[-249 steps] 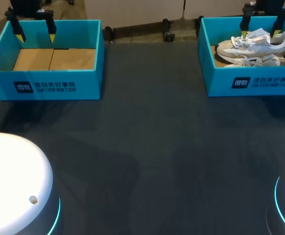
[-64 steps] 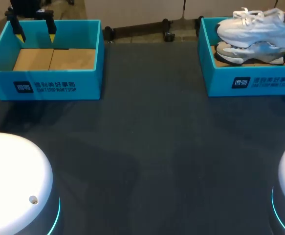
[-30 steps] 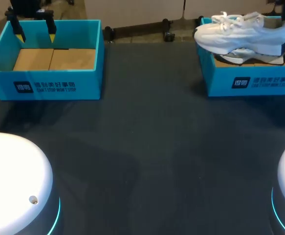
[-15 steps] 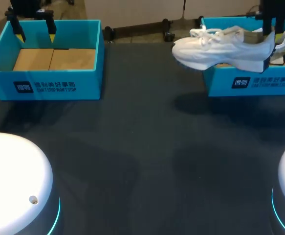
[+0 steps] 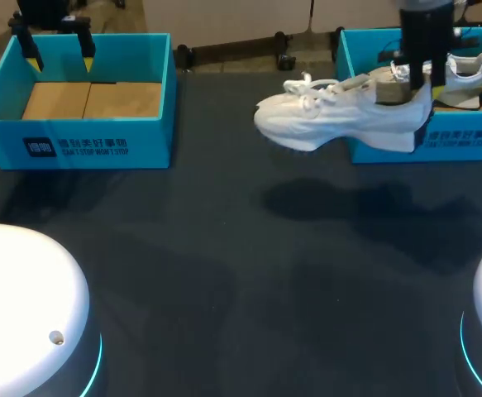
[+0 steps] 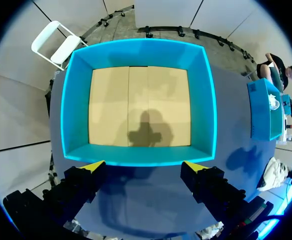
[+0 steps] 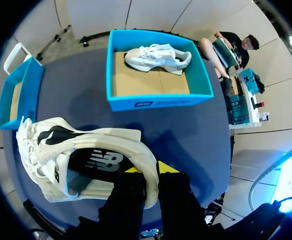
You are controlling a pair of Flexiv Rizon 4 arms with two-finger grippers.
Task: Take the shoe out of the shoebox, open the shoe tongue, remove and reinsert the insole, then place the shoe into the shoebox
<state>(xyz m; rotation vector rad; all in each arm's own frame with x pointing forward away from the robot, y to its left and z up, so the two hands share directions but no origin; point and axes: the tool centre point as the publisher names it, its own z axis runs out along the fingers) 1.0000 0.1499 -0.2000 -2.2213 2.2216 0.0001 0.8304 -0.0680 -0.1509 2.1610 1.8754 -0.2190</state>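
Dark tabletop (image 5: 224, 273) filled the near ground, with a soft shadow (image 5: 323, 203) lying on it under the lifted shoe. Above that shadow a white shoe (image 5: 340, 116) hung clear of the table. Its toe pointed toward the left arm's side, its laces were loose on top, and its heel was toward the right shoebox (image 5: 464, 141). The right gripper (image 7: 152, 172) was clenched on the shoe's heel: the right wrist view showed the heel wall pinched between its two fingers. From that view the shoe was out of the box, over open table on its near side.

Farther back, the teal right shoebox held a second white shoe (image 5: 464, 78) lying on its cardboard floor. Well apart, on the left side of the table, stood a matching left shoebox (image 5: 75, 145) with only a bare cardboard floor showing. The left gripper (image 6: 143, 167) hung above that box, its fingers spread wide with nothing between them.
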